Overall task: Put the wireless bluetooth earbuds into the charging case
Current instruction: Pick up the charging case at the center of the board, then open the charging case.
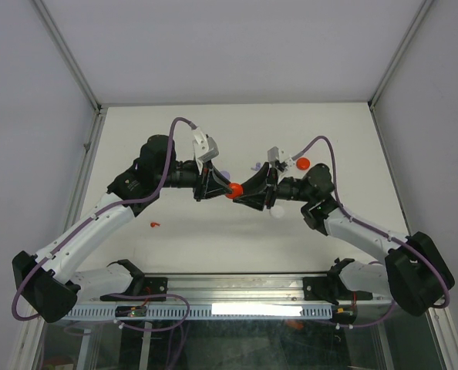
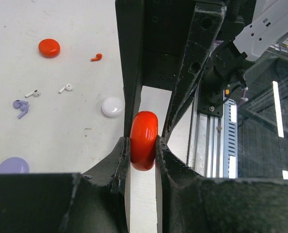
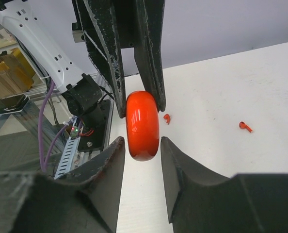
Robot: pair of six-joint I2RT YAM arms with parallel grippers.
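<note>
My left gripper (image 1: 226, 190) is shut on a round red charging case (image 2: 144, 141), held on edge above the table. My right gripper (image 1: 242, 192) faces it from the other side. In the right wrist view its fingers (image 3: 110, 160) stand on either side of the same red case (image 3: 142, 125), with a gap on each side. Tiny stemmed earbuds lie on the table: a red one (image 2: 96, 58), two white ones (image 2: 65, 88) and a lilac pair (image 2: 21, 108) in the left wrist view, and two red ones (image 3: 167, 118) (image 3: 245, 126) in the right wrist view.
Another red disc (image 2: 49, 47), a white disc (image 2: 112, 107) and a lilac disc (image 2: 13, 166) lie on the white table. A red earbud (image 1: 155, 225) lies near the left arm. The aluminium rail (image 1: 237, 287) runs along the near edge.
</note>
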